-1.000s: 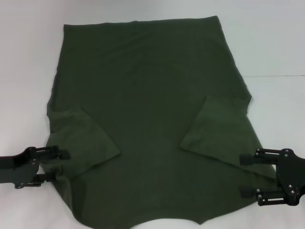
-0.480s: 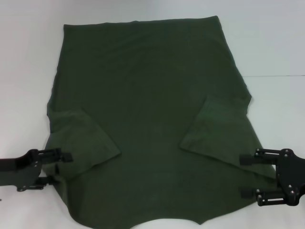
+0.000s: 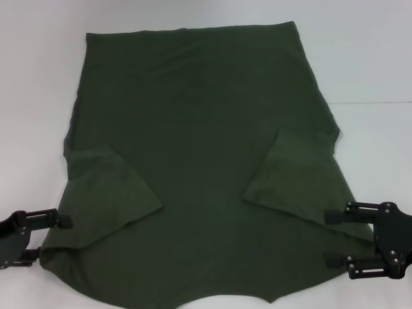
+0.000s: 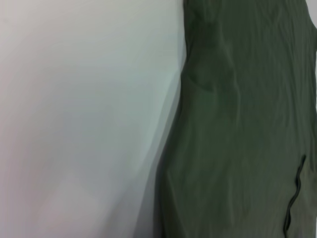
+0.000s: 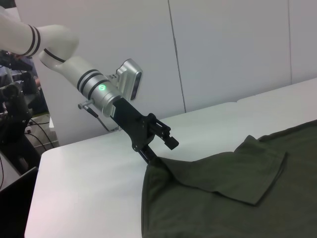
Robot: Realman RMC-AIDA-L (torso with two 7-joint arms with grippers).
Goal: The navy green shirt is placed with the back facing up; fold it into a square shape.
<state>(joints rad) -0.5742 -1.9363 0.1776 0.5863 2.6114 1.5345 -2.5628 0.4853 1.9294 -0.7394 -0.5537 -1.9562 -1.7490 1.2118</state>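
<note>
The navy green shirt [image 3: 199, 148] lies flat on the white table [image 3: 373, 64], plain side up, with both sleeves folded inward. My left gripper [image 3: 46, 237] is at the shirt's near left edge with its fingers apart. In the right wrist view, the left gripper [image 5: 159, 151] has its lower finger against a raised corner of the shirt [image 5: 223, 198]. My right gripper [image 3: 329, 238] is open at the shirt's near right edge, its fingers over the fabric's border. The left wrist view shows the shirt's edge [image 4: 237, 124] on the table.
The folded left sleeve [image 3: 112, 193] and right sleeve [image 3: 296, 180] lie on the shirt's body. White table shows on both sides of the shirt. Dark equipment and cables [image 5: 15, 114] stand beyond the table's left edge in the right wrist view, with a wall behind.
My left gripper has moved left and toward the near edge. The shirt's near left edge has been drawn out to the left with it. The right gripper has not moved.
</note>
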